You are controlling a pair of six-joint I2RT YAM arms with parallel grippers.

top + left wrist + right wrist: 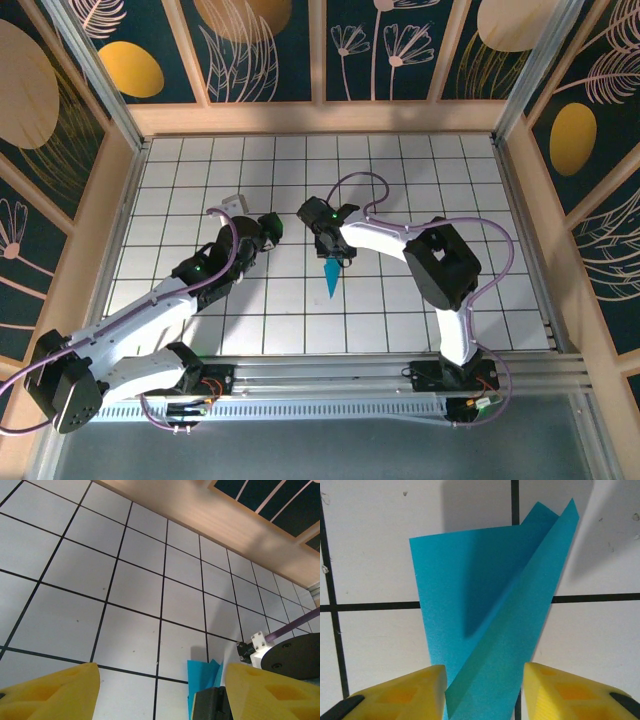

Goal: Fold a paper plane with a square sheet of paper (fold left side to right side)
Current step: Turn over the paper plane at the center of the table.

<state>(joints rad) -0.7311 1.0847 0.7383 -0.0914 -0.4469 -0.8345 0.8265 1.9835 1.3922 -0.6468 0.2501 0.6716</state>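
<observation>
The cyan-blue paper, folded into a slim pointed dart (331, 280), lies on the white tiled table (450, 200) near the middle, its tip toward the near edge. My right gripper (330, 250) hangs over its wide far end. In the right wrist view the paper plane (490, 620) has one flap raised along a diagonal crease, and the right gripper (484, 672) is open, its yellow fingers (415, 692) either side of the paper. My left gripper (270, 230) is a tile to the left, open (162, 675) over bare tiles, with the paper (200, 675) at its lower right.
A small white cable bracket sits on the left arm's wrist. Wooden walls (320, 118) close in the table on three sides, and a metal rail (380, 365) runs along the near edge. The right arm's wrist (292, 655) is close to my left gripper.
</observation>
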